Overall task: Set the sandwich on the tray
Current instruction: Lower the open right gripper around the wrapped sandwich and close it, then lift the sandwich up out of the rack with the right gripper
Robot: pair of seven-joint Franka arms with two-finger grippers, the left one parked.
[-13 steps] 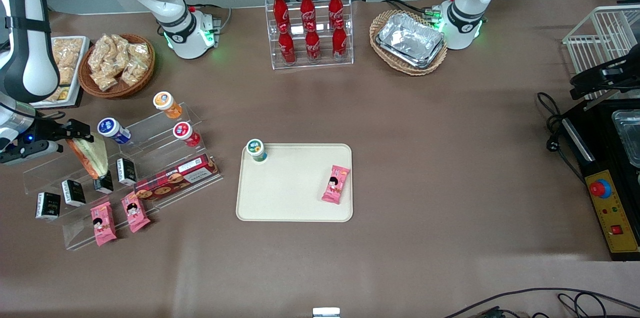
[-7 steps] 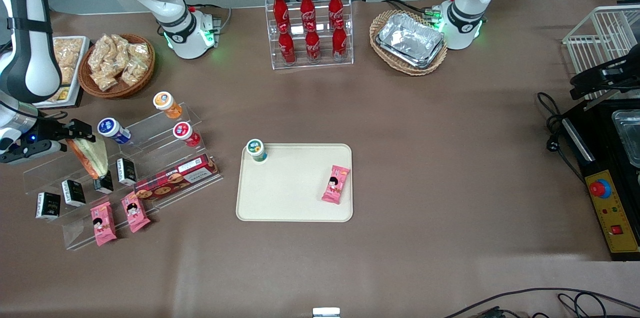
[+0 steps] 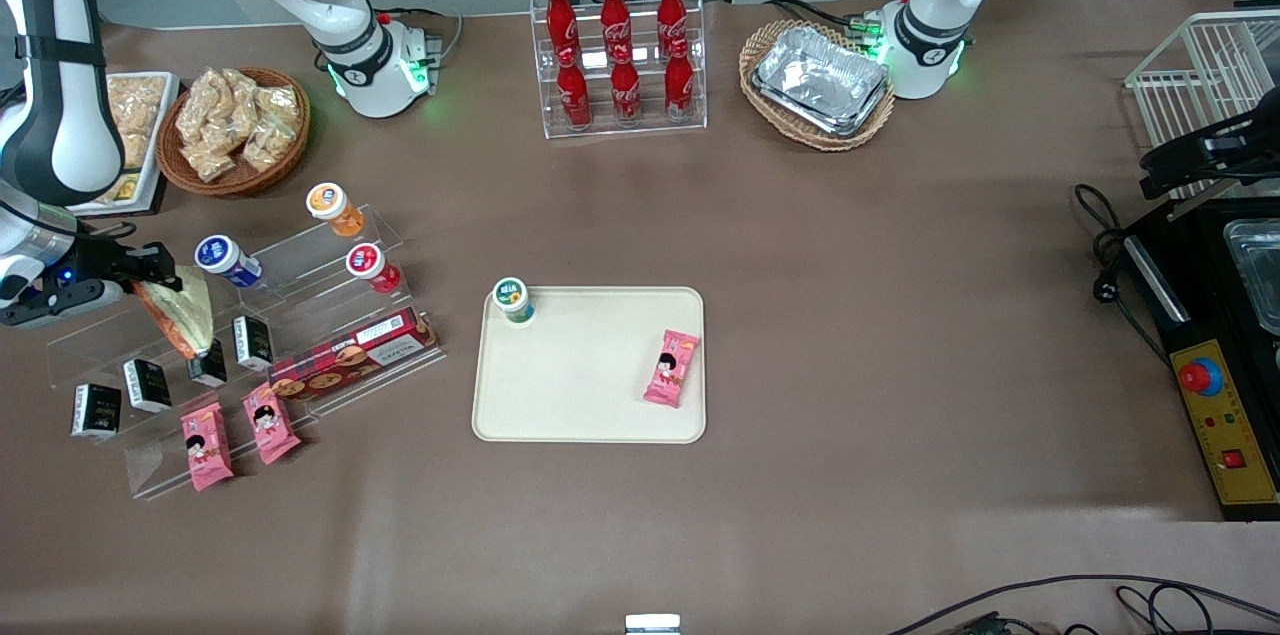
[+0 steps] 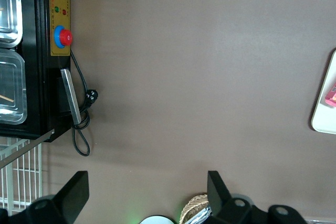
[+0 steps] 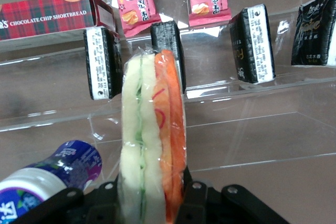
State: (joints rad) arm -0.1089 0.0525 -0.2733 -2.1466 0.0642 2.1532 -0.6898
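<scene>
The gripper [image 3: 135, 277] sits over the clear stepped rack [image 3: 250, 355] at the working arm's end of the table, jaws clamped on the sandwich [image 3: 180, 310], which still rests by the black cartons [image 5: 167, 43]. It's not yet clear of the shelf. Lift straight up first so the tip doesn't snag the cartons or the blue-capped bottle [image 3: 226, 258], then carry across w/ a firm but gentle squeeze. On the tray [image 3: 590, 415], aim for the bare middle, between the small jar [image 3: 513, 299] & the pink packet [image 3: 672, 367].
</scene>
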